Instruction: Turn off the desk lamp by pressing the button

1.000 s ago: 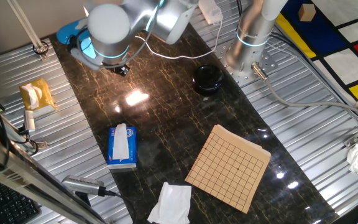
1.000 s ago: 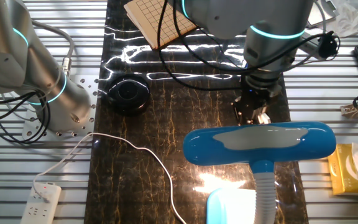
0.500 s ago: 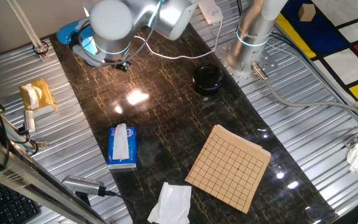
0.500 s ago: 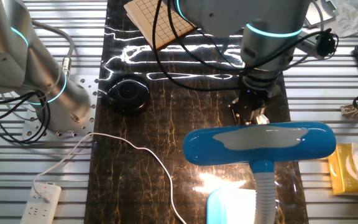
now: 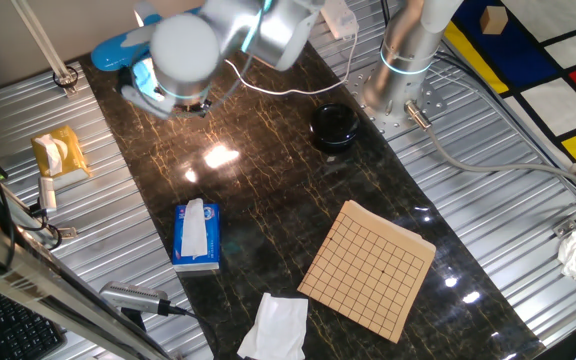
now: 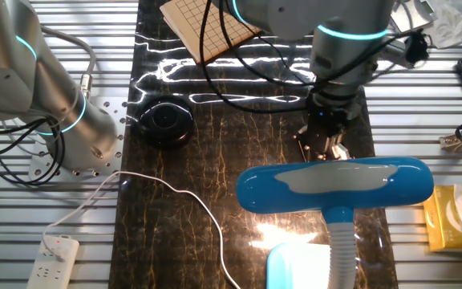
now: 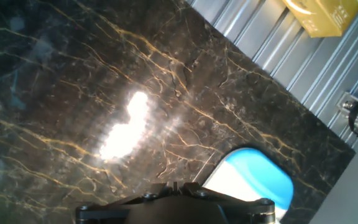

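Desk lamp [image 6: 335, 186] sits at table [image 5: 268, 190] end, lit; we see its glare on the marble. Gripper [image 6: 324, 144] hovers just behind lamp head — jaws closed. Tissue box [image 5: 197, 235] well apart.

You see a dark stone table top [image 5: 268, 190] with gold lines, and a bright spot of light [image 5: 219, 156] shines on it just beside the hand. Shiny ribbed metal [image 5: 488, 230] lies around it. Far from the hand, the floor [image 5: 538, 70] has red, yellow and blue squares.
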### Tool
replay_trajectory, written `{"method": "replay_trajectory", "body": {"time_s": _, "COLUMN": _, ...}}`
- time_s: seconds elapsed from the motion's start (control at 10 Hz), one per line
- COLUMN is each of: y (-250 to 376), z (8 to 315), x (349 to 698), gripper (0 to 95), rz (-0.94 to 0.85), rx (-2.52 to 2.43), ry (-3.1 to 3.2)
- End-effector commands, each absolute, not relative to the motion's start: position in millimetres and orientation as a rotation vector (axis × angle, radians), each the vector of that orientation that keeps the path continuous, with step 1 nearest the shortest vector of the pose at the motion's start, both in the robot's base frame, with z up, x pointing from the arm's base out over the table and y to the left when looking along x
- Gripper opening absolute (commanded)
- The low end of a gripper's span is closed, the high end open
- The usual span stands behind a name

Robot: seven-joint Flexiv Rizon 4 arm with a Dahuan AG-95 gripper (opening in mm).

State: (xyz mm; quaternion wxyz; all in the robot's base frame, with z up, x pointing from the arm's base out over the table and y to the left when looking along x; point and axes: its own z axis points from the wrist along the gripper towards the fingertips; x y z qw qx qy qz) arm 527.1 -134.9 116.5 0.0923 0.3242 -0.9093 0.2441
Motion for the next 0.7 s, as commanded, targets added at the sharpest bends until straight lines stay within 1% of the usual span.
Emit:
{"method": "replay_trajectory", "body": {"time_s": 0.1, "y": -135.1, "z": 116.4, "x": 528.2, "gripper": 0.0, "rz": 0.929, "rx": 1.005, "ry": -2.49}}
{"method": "replay_trajectory", "body": {"time_s": 0.7, "y": -135.1, "z": 116.4, "x": 528.2, "gripper": 0.0, "rz": 0.982, "rx": 0.889, "ry": -2.529}}
